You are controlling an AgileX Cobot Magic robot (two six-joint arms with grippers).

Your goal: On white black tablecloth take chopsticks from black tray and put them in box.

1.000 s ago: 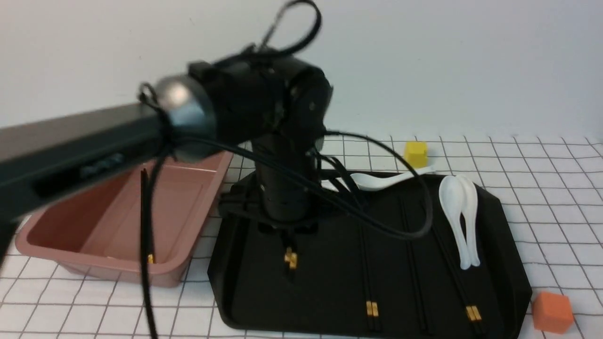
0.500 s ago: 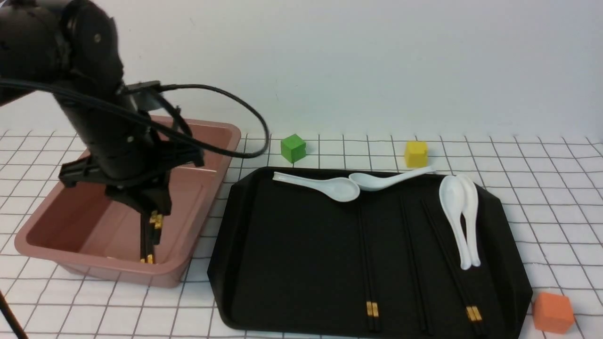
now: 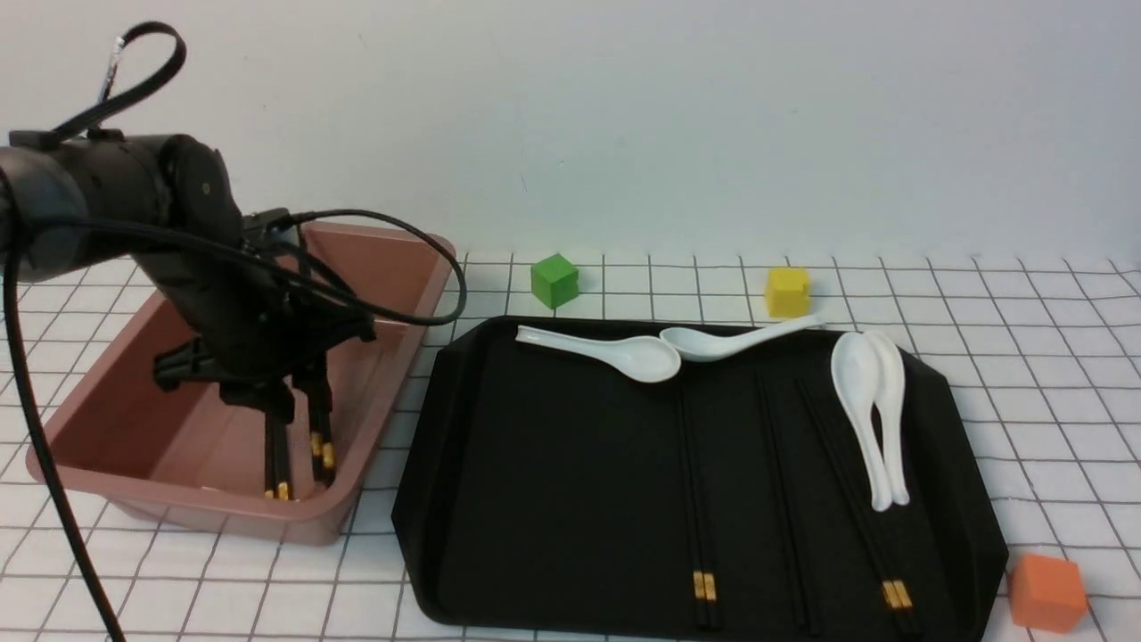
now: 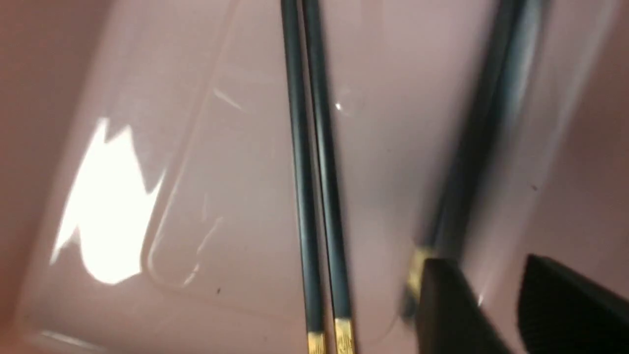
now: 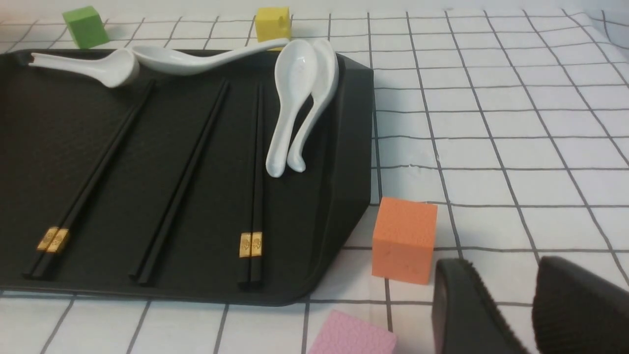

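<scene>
My left gripper [image 3: 297,406] is down inside the pink box [image 3: 223,514], its jaws apart with nothing between them [image 4: 484,275]. One pair of black chopsticks [image 4: 317,196] lies on the box floor. A second, blurred pair [image 4: 471,147] lies just beside one finger [image 4: 447,305], outside the jaws; it also shows in the front view [image 3: 321,446]. On the black tray [image 3: 553,464] lie three pairs. My right gripper [image 5: 499,275] is open and empty over the tablecloth [image 5: 491,123], beside the tray's corner.
Several white spoons lie at the tray's far side [image 3: 606,350] and right side [image 3: 869,419]. A green block [image 3: 554,280] and a yellow block [image 3: 787,292] stand behind the tray. An orange block [image 3: 1045,590] and a pink block [image 5: 351,337] sit near my right gripper.
My left arm swung from above the tray to the box carrying a pair of chopsticks, went down into it, and the pair now lies outside the opened jaws.
</scene>
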